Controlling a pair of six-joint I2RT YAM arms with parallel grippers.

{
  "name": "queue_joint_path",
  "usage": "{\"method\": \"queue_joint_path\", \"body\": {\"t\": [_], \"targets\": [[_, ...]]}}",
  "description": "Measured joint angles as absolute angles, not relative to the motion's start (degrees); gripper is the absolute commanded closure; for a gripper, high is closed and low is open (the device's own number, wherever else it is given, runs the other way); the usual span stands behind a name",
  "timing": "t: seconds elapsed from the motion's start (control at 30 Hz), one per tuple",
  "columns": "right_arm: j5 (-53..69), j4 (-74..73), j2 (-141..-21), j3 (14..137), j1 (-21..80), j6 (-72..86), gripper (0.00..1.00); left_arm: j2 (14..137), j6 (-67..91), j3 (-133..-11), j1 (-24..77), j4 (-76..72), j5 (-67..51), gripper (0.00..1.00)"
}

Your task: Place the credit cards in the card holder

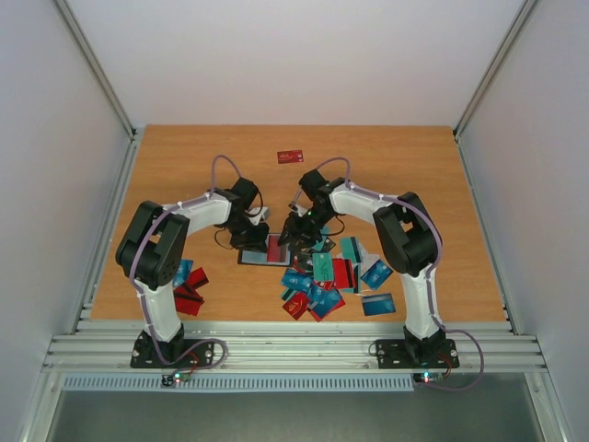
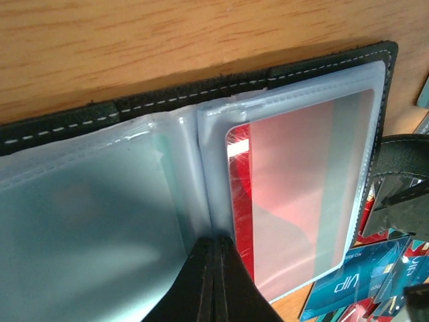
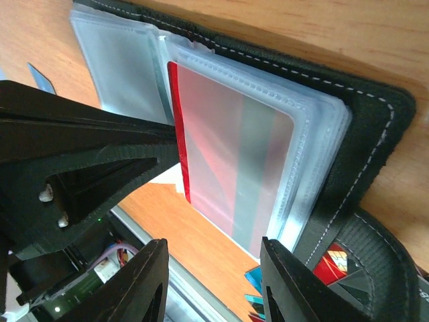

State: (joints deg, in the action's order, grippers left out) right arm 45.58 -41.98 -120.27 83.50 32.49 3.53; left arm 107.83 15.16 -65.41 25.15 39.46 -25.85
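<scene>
We see a black squarish folding card holder [image 2: 201,94] edged with a dashed line of white stitching. Its inner sleeves are frosted clear plastic with a faint grey-green tint. Through the right-hand sleeve shows a red plastic card [image 2: 288,194] crossed by a pale grey-green band, its red washed to pink behind the plastic. The wooden worktop [image 2: 167,40] is warm orange-brown with fine darker grain. At the lower right of the left wrist view a blue card [image 2: 348,285] carries pale "VIP" lettering. In the top view the loose plastic credit cards [image 1: 322,285] mix red, teal and blue, and a lone red card [image 1: 291,157] sits at upper centre. The left gripper [image 2: 213,251] and right gripper [image 3: 213,245] are black.
</scene>
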Motion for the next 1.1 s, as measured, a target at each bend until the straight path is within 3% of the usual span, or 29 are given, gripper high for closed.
{"method": "queue_joint_path", "body": {"t": [1.1], "targets": [[46.46, -41.21, -122.98, 84.01, 33.23, 2.94, 0.61, 108.07, 14.92, -65.52, 24.97, 39.48, -26.52, 1.00]]}}
